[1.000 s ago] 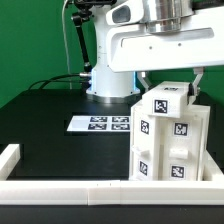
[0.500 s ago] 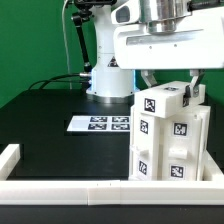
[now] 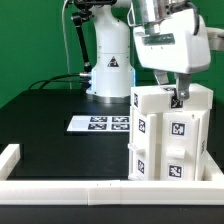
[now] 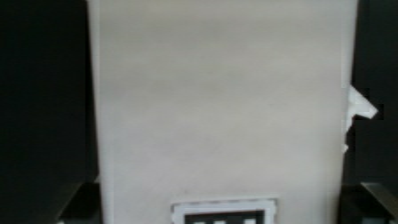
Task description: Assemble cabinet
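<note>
While the arm's white wrist housing hangs directly above it, the cabinet point(image 3: 172, 135) stands upright on the black tabletop point(image 3: 60, 110), near the front edge and toward the exterior view's right. Its white box-shaped body shows black-and-white tags on the two faces turned to the camera, arranged in stacked rows. The low white border rail point(image 3: 60, 186) runs just in front of the cabinet's base and turns up along the exterior view's left edge. The gripper point(image 3: 180, 97) is positioned at the cabinet's top edge; one dark finger tip is visible against the top of the white body, while the other finger shows just behind and to the left of the first. The fingers are clenched on the cabinet. The wrist view is filled by a broad, plain white face of the cabinet point(image 4: 214, 100), with part of one tag showing at its edge and dark tabletop to either side. The marker board point(image 3: 100, 123) lies flat on the tabletop, well apart from the cabinet toward the exterior view's left, in front of the robot's base point(image 3: 110, 70).
</note>
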